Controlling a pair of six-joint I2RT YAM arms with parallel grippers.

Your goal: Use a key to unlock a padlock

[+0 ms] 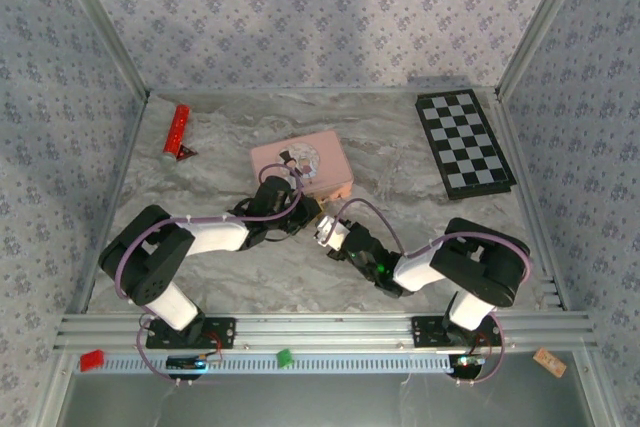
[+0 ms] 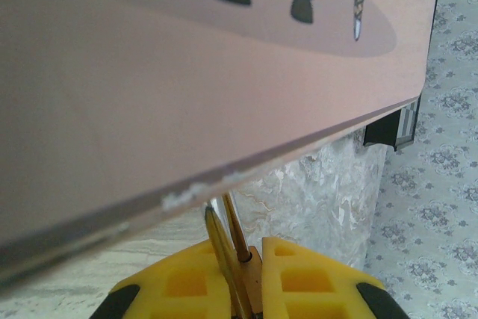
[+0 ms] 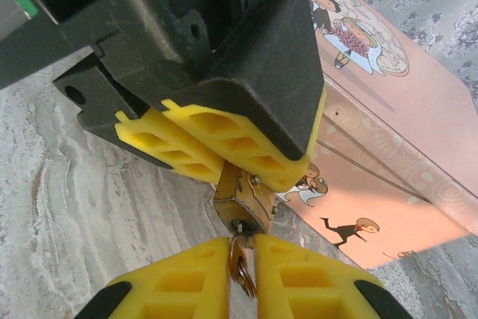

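Two items are gripped: padlock (image 3: 243, 201) by left gripper (image 3: 231, 173), key (image 3: 240, 270) by right gripper (image 3: 240, 259), beside pink tin (image 3: 388, 184) edge, open table (image 3: 89, 207) alongside.

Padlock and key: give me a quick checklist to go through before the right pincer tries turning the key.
1. Left pincer shut on the tiny brass-gold padlock: ok.
2. Right pincer shut on the thin little metal key: ok.
3. Key tip meeting the padlock's keyway end: ok. Fully seated: cannot tell.
4. Padlock locked or already released: cannot tell.
5. Room to turn beside the pink rectangular picture tin: cannot tell. The tin sits close behind the padlock.
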